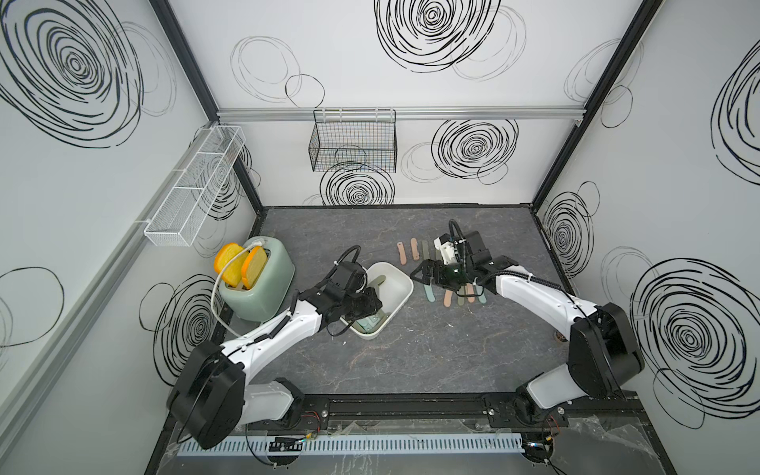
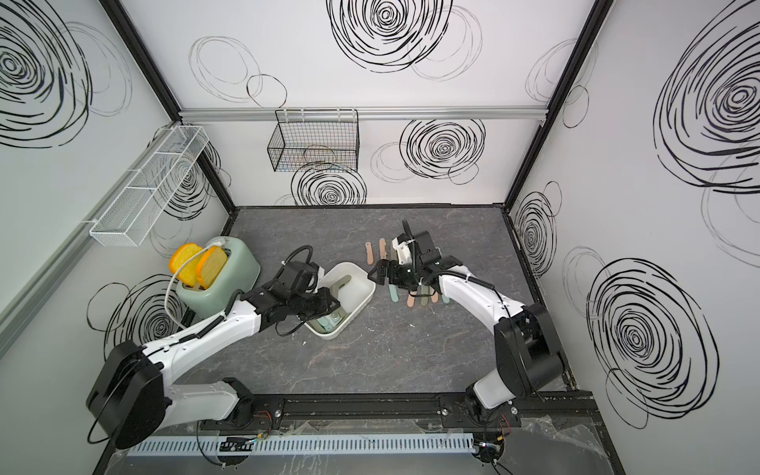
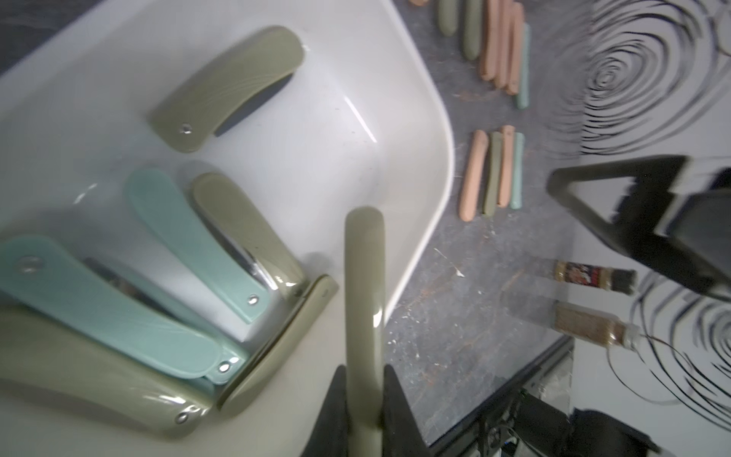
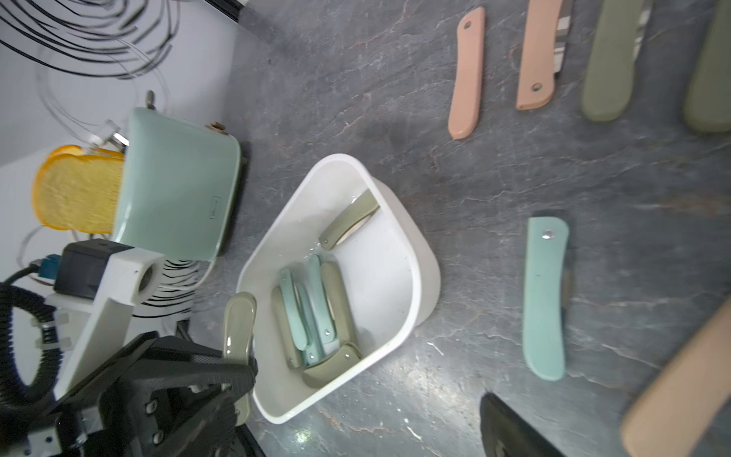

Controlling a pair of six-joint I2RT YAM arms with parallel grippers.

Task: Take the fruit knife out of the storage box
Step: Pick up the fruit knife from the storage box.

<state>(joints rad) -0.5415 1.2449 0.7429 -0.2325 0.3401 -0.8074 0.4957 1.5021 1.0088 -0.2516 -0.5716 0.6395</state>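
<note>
1 olive-green fruit knife [image 3: 364,285] sits in your left gripper [image 3: 364,380]. The jaws are clamped on it near its middle, apparently across its broad faces, so the folded handle sticks out on both sides of the fingers. The knife hangs over the edge of the storage box [image 3: 399,130], above the other knives [image 3: 194,237] lying on the box floor. You cannot tell from these views whether it is fully clear of the rim. Your right gripper [image 1: 423,276] is empty, with its jaws wide apart. It hovers over the rows of knives [image 4: 546,296] laid out on the tabletop [image 1: 411,362] beside the box.

Expect the knife to be light and stiff. It looks like a hard plastic shell with the blade folded inside, so it should not bend or crush under the jaws. The shell is glossy, with a bright glint along it, so treat it as slippery. It may pivot or slide in the pads if you move sharply. A hold near the middle of the handle, across the 2 broad faces, is likely the steadier one. The narrow rounded edges are a poorer place to grip, because the knife could roll there. The box also looks light, so it may shift if the knife catches its rim.
</note>
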